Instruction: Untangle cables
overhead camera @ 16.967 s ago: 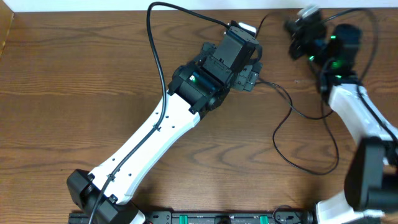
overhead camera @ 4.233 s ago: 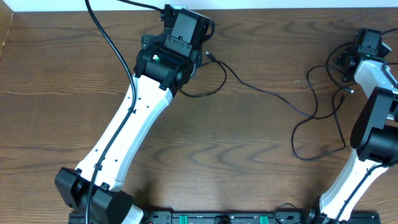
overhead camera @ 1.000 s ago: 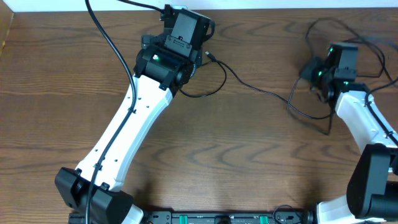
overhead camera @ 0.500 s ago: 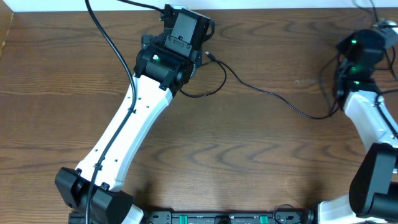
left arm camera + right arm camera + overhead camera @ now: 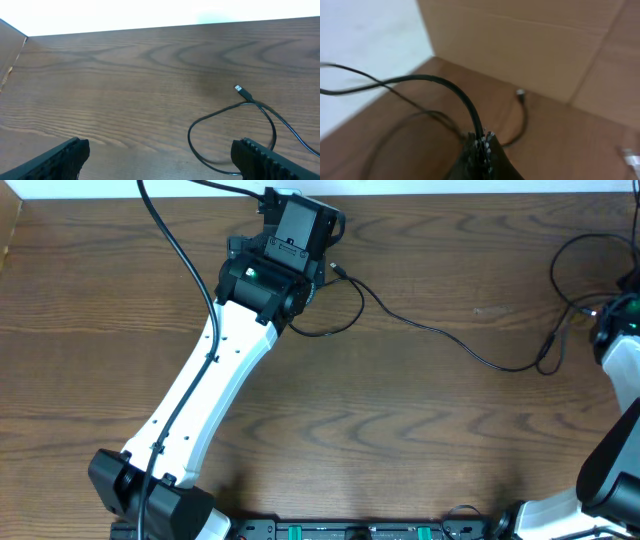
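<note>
One thin black cable (image 5: pixel 430 330) starts at a small plug (image 5: pixel 340 272) beside my left gripper (image 5: pixel 297 225), loops under the wrist and runs right across the table to a bend (image 5: pixel 545 355). It then curls up toward my right arm (image 5: pixel 622 320) at the table's right edge. In the left wrist view my left gripper (image 5: pixel 160 152) is open over bare wood, with that cable's plug (image 5: pixel 240 89) and loop (image 5: pixel 225 135) ahead and to the right. My right gripper (image 5: pixel 480 137) is shut on a black cable (image 5: pixel 445 82) that arcs up and left. Another small plug (image 5: pixel 520 92) lies behind it.
A cardboard wall (image 5: pixel 530 45) stands close behind the right gripper. A pale blurred object (image 5: pixel 630 159) lies at the right wrist view's lower right edge. The table's far edge (image 5: pixel 150 31) runs just beyond the left gripper.
My right arm has swung from the upper right of the table out to its right edge, pulling the cable's slack rightward with it. The left arm has moved to the left.
</note>
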Tool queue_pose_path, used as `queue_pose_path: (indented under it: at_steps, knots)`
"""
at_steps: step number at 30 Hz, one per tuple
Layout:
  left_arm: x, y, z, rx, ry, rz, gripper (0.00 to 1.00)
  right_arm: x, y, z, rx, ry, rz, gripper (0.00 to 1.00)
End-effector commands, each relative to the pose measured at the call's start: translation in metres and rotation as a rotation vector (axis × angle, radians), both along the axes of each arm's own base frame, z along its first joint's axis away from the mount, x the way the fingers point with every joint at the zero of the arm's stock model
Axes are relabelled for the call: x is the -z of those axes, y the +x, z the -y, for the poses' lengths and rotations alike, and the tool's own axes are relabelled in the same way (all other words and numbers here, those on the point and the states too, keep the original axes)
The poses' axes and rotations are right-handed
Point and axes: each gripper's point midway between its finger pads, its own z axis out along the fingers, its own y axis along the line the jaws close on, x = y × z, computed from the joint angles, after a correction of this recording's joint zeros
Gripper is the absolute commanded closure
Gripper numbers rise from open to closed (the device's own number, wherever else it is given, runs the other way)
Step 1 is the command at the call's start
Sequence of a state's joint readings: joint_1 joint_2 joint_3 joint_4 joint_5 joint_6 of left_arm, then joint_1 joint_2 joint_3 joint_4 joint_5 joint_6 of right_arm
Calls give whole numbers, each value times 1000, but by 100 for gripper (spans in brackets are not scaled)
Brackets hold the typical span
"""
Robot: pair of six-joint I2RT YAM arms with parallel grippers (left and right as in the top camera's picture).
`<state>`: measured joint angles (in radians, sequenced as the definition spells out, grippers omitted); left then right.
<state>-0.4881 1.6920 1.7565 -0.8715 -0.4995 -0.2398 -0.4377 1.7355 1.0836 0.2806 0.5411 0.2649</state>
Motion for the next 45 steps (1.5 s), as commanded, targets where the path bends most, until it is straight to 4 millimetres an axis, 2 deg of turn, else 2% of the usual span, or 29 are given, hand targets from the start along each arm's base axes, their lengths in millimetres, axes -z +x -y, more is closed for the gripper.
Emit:
queue_pose_path:
  at_steps: [1,6,8,11,14,16,20,24,27,28,36,42,45]
  knots:
    - [-5,-2,-2,-11,-13,13,5,15,-18,24,62,-21,-105,99]
    - [-5,-2,-2,-11,-13,13,4,52,-46,40,123,65,-213,98]
    - [-5,-2,-2,-11,-13,13,5,66,-56,44,149,110,-231,92]
    - [-5,-2,-2,-11,-13,13,5,86,-69,46,191,183,-246,79]
    - [-5,-2,-2,-11,-13,13,5,96,-75,42,198,231,-258,57]
    - [-5,-2,-2,-11,-13,13,5,98,-72,40,173,247,-253,43]
    - [-5,-2,-2,-11,-13,13,5,98,-53,24,48,308,-215,31]
    - [-5,-2,-2,-11,-13,13,5,86,-21,-6,-173,401,-115,19]
    - [-5,-2,-2,-11,-13,13,5,70,2,-35,-349,455,-39,2]
    - [-5,-2,-2,-11,-13,13,5,66,8,-45,-399,470,-23,1]
    - [-5,-2,-2,-11,-13,13,4,56,37,-109,-612,488,-27,1]
    - [-5,-2,-2,-11,-13,13,5,53,56,-172,-790,438,-95,1]
    - [-5,-2,-2,-11,-13,13,5,59,58,-206,-869,438,-150,1]
